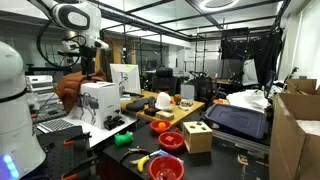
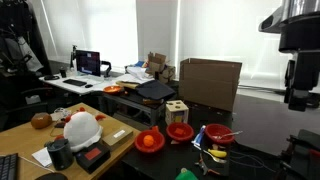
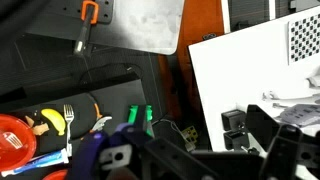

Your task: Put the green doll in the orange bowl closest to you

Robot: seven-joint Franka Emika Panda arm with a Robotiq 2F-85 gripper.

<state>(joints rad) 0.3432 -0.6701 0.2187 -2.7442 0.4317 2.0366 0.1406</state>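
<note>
The green doll [image 1: 122, 138] lies on the dark table, left of the bowls. It also shows at the bottom edge of an exterior view [image 2: 186, 175] and as a bright green piece in the wrist view [image 3: 138, 117], partly hidden by the gripper. The largest orange bowl [image 1: 165, 167] holds cutlery and also shows in an exterior view [image 2: 217, 133] and at the left of the wrist view [image 3: 12, 142]. My gripper [image 1: 95, 55] hangs high above the table, far from both, empty, and its jaws look open [image 3: 195, 140]. It also shows at the right of an exterior view [image 2: 298, 85].
Two smaller red-orange bowls [image 1: 172, 140] [image 1: 160, 126] stand nearby, one holding an orange lump [image 2: 150, 142]. A yellow banana-like thing [image 1: 143, 160] lies between doll and large bowl. A wooden cube [image 1: 197, 135], a white box [image 1: 100, 100] and a cardboard box [image 2: 210, 82] stand around.
</note>
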